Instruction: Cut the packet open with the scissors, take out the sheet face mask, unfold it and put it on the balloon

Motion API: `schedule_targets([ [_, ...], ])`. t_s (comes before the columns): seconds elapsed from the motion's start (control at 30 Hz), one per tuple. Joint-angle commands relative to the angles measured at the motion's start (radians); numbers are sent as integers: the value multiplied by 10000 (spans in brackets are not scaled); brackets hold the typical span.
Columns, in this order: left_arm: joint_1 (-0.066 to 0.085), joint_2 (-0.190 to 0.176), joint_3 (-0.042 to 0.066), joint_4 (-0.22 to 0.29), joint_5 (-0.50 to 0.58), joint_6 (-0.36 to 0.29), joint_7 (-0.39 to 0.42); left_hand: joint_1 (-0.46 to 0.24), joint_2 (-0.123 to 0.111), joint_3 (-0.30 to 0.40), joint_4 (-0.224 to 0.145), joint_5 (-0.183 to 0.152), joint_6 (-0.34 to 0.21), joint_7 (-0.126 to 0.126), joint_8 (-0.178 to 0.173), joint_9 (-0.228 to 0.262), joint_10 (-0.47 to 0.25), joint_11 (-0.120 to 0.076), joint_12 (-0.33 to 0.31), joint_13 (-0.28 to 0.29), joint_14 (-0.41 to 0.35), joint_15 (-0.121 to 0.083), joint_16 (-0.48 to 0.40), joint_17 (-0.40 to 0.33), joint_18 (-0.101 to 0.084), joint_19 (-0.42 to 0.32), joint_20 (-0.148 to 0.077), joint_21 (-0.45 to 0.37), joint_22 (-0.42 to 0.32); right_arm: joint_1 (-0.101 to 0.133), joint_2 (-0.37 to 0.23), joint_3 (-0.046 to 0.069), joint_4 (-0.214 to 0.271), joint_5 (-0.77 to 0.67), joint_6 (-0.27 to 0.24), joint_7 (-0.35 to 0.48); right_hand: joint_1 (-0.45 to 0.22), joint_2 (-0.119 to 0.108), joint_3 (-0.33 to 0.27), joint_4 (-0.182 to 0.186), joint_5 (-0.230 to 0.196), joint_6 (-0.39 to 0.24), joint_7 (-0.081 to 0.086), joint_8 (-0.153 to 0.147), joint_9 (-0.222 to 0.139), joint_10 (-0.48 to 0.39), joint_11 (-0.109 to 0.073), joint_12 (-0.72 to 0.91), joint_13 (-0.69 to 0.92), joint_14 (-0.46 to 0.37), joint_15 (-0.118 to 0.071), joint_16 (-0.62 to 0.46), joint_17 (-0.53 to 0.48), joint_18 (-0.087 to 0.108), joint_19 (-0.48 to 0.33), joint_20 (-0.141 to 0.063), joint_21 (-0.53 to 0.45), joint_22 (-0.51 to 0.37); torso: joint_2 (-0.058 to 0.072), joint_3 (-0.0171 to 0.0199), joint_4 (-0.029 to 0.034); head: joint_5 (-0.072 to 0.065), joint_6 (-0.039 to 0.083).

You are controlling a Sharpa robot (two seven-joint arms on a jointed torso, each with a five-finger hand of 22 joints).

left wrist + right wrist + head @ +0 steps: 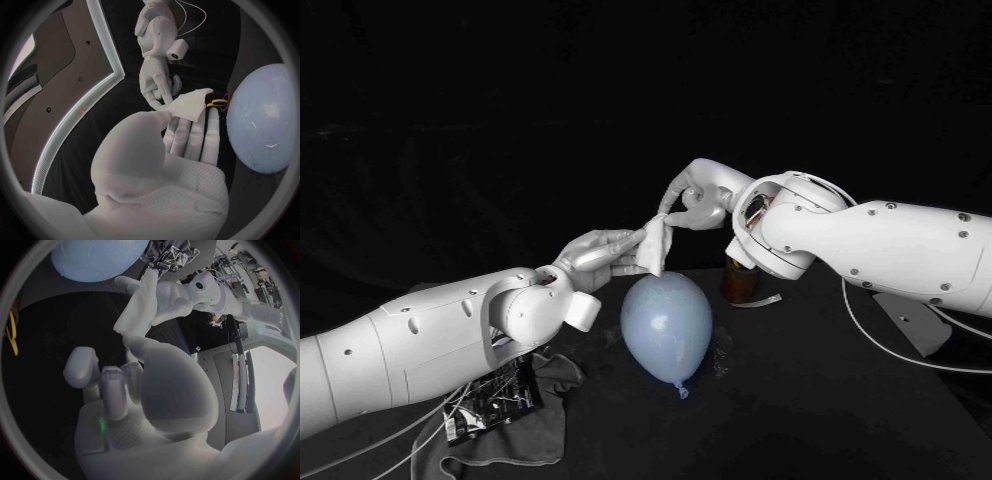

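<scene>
Left hand [600,258] is gripping the folded sheet face mask [651,248] between thumb and fingers, holding it up in the air. Right hand [697,205] is reaching in from the other side, and its fingertips [164,100] are meeting the mask's upper corner. They seem to be pinching it, since the mask is drawn up to a point there. Judging by this, the step in hand is the unfolding: the mask is out of its wrapper but is showing as a small, thick wad, not yet a spread sheet.

The next move is likely calling for the right hand to open and let go, while the left hand keeps hold of the still-folded wad. A wet sheet may cling to itself, so a slow pull looks wise later.

Just below the mask, and not touching it, the pale blue balloon [668,320] is lying on the black table [848,400]. Beyond it the yellow loops of what are probably the scissors [217,103] are showing. The packet [495,400] is lying on a grey cloth [567,375] under the left arm, well apart from the hands.
</scene>
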Motion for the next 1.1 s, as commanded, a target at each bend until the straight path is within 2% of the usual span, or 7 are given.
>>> schedule_targets([
  [0.03, -1, 11, 11, 62, 86, -223, 222, 106, 36, 101, -28, 25, 96, -23, 107, 87, 139, -12, 39, 14, 20, -78, -23, 8, 14, 136, 19, 3, 17, 7, 18, 6, -29, -77, 118, 66, -173, 8, 20, -30, 47, -18, 58, 28, 17, 253, 27, -144, 1229, 919, -42, -26, 2343, 78, -31, 21, -121, 1330, -3, 1, 0, 12, -6],
  [0.17, -10, 1, 11, 91, 92, -343, 279, 113, 40, 178, -23, 25, 121, -61, 171, 140, 225, -36, 26, 12, 65, -98, -13, 19, 26, 294, 17, 29, 32, 7, 25, 3, -75, 191, -55, 204, -406, -25, -71, -48, 39, -582, 247, -220, -73, -360, 191, -1250, 378, 233, 80, -431, 1166, 270, -718, 94, -1211, 1013, -5, 1, -1, 19, -8],
  [0.33, -19, -22, 11, 129, 198, -456, 323, 103, 30, 216, -11, 25, 131, -71, 208, 172, 274, -51, 17, 11, 105, -113, 0, 30, 36, 402, 16, 48, 42, 5, 18, -13, -182, 542, -242, 360, -1020, -665, -519, 366, 84, -1643, 819, -1142, -559, -3008, 717, -5090, -2533, -2006, 556, -1982, -1872, 780, -3243, 477, -4962, -134, -5, 3, -3, 19, 5],
  [0.63, -31, -114, 11, 238, 367, -705, 398, 94, -25, 328, -20, 26, 135, -53, 283, 250, 373, -83, -25, 6, 272, -163, 72, 80, 36, 431, 17, 51, 42, -53, -344, -76, -260, 1542, -832, 654, -1127, -925, -962, 755, 194, -1959, 956, -1555, -794, -3397, 839, -5661, -3349, -2429, 690, -2302, -2510, 880, -3326, 695, -5493, -444, 2, 1, -3, 44, 13],
  [0.73, -36, -141, 11, 276, 417, -801, 408, 96, -49, 368, -36, 25, 137, -16, 303, 273, 410, -82, -32, 10, 339, -178, 105, 107, 32, 425, 18, 48, 41, -88, -537, -90, -143, 1837, -1243, 783, -966, -829, -1057, 863, 273, -1718, 903, -1517, -809, -2840, 782, -4798, -2866, -1920, 636, -1919, -2003, 912, -3069, 682, -5444, -432, 1, 1, 0, 64, -6],
  [0.93, -71, -200, 10, 391, 517, -1058, 426, 92, -112, 400, -66, 25, 166, 12, 330, 301, 437, -74, -31, 16, 400, -185, 146, 145, 15, 396, 21, 35, 37, -250, -1052, -107, 532, 2076, -2303, 1079, -506, -421, -1075, 832, 420, -563, 443, -894, -660, -766, 380, -1474, -296, 4, 286, -569, 621, 334, -694, 371, -1847, 840, 15, 4, 0, 126, -36],
  [1.1, -111, -249, 10, 495, 603, -1345, 435, 77, -175, 434, -90, 26, 210, 16, 355, 323, 401, -59, -41, 14, 330, -162, 130, 162, -28, 333, 26, 8, 32, -441, -1501, -133, 1394, 2155, -2975, 1321, -435, -289, -1073, 771, 563, -229, 211, -612, -550, 47, 185, -174, 902, 721, 97, -144, 1894, 65, 185, 182, -320, 1361, 17, 5, -7, 174, -64],
])
